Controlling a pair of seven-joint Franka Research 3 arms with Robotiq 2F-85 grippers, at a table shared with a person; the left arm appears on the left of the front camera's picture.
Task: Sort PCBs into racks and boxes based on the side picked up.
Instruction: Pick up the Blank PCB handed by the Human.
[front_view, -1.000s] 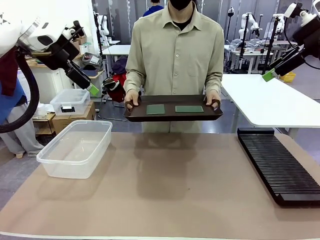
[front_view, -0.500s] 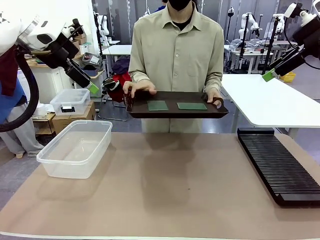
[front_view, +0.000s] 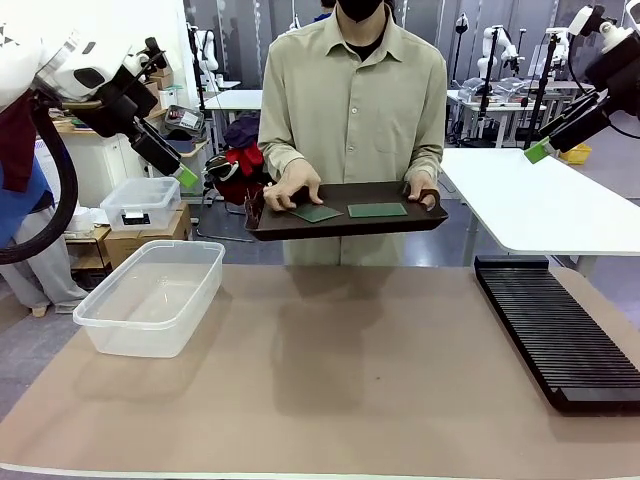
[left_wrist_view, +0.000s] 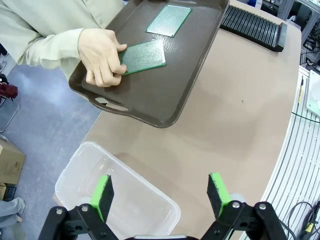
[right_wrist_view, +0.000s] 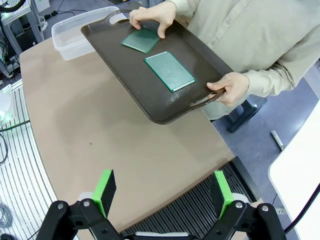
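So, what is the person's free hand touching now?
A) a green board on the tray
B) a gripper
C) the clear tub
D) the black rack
A: one hand rests its fingers on a green board lying in the brown tray, and the other hand grips the tray's handle.

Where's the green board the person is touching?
In the front view, that green board lies on the brown tray, left of the other board, with the person's hand on its edge.
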